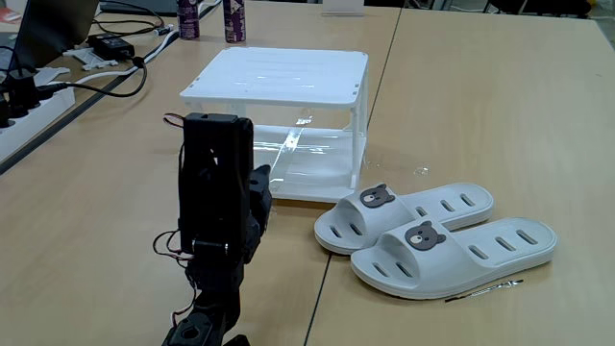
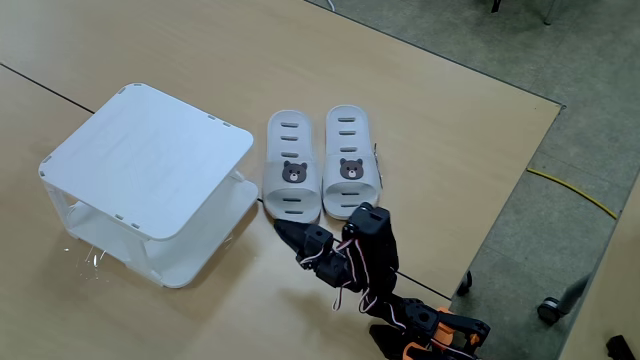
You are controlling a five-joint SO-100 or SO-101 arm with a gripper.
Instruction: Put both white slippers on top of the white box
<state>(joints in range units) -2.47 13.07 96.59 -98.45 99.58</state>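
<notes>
Nearest the camera in a fixed view, the black arm [image 1: 219,207] stood folded at the lower left, its thin wires looping out at the joints. From that side its body hid the fingertips. In a fixed view from above, the gripper [image 2: 283,231] pointed toward the gap between the rack and the slippers, low over the wooden table [image 2: 420,110]. Its dark fingers [image 2: 292,236] seemed to lie close together with nothing between them, but I could not tell for sure how far apart they were.

Just beyond the gripper lay the white slippers, side by side with a narrow gap between them, both flat on the table with soles down. In the view from above, the left slipper [image 2: 290,165] sat just beside the rack's corner and the right slipper [image 2: 350,159] lay next to it; each bore a bear-face badge [image 2: 293,172] on the strap and oval slots along the footbed. A thin dark stick [image 1: 483,287] lay on the table close to the nearer slipper.

Farther back stood the white box [image 1: 279,77], a two-tier rack with a flat solid top, thin corner posts and a glossy lower shelf; its top was bare. Behind it were two dark bottles [image 1: 234,19], and at the far left cables [image 1: 106,82] and a power strip [image 1: 29,120].
</notes>
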